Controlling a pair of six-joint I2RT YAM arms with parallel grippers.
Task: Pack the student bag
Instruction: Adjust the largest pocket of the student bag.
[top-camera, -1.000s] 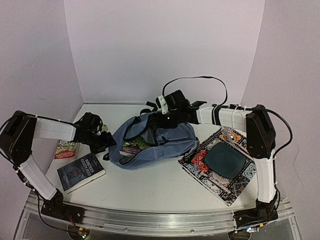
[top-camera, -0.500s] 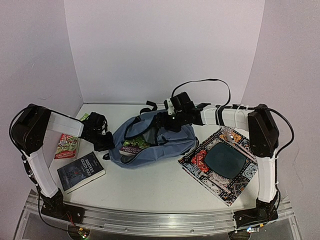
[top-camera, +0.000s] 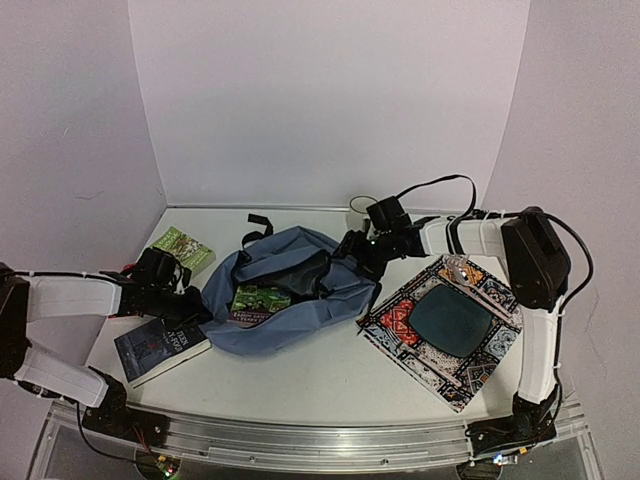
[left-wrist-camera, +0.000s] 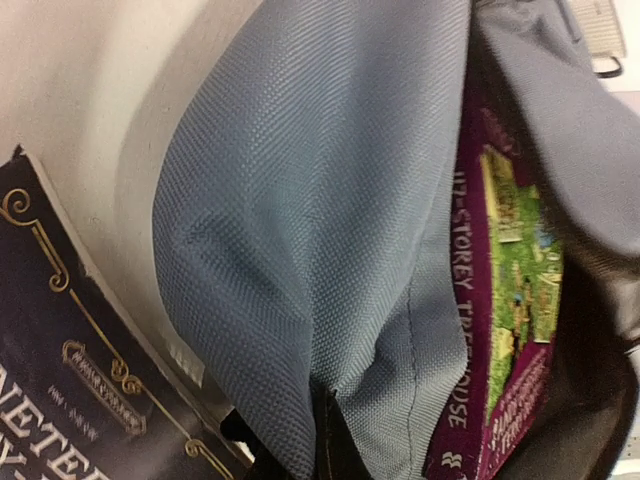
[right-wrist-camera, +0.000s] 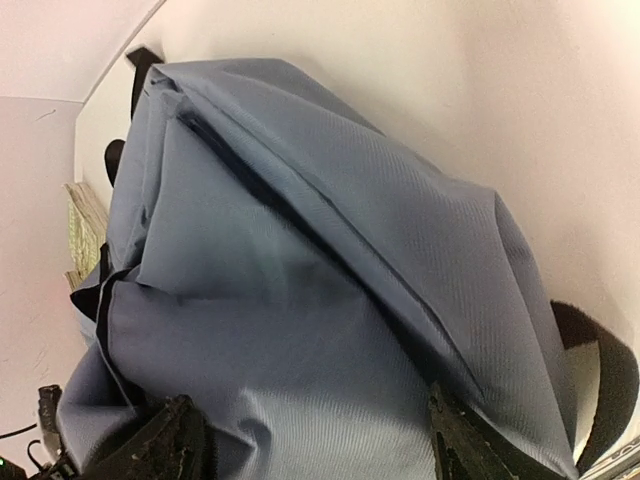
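The slate-blue student bag (top-camera: 300, 300) lies on its side mid-table, its mouth facing left. A purple and green book (top-camera: 258, 300) sits in the opening, and the left wrist view shows its spine (left-wrist-camera: 470, 330) against the dark lining. My left gripper (top-camera: 193, 309) is shut on a fold of the bag's blue fabric (left-wrist-camera: 300, 250) at the mouth's left edge, and its fingers are hidden under the cloth. My right gripper (top-camera: 352, 250) is open at the bag's right end. Its two black fingers (right-wrist-camera: 165, 450) straddle the blue fabric (right-wrist-camera: 300, 300) without pinching it.
A dark blue book (top-camera: 160, 345) lies on the table just left of the bag, under my left wrist. A green book (top-camera: 183, 248) lies at the far left. A patterned cloth mat (top-camera: 470, 375) with a dark slab (top-camera: 447, 322) on it lies to the right. The walls stand close behind.
My left gripper has shut on the bag's edge and drawn back left, pulling the bag leftward. My right gripper has slid right, from the bag's opening to its right end.
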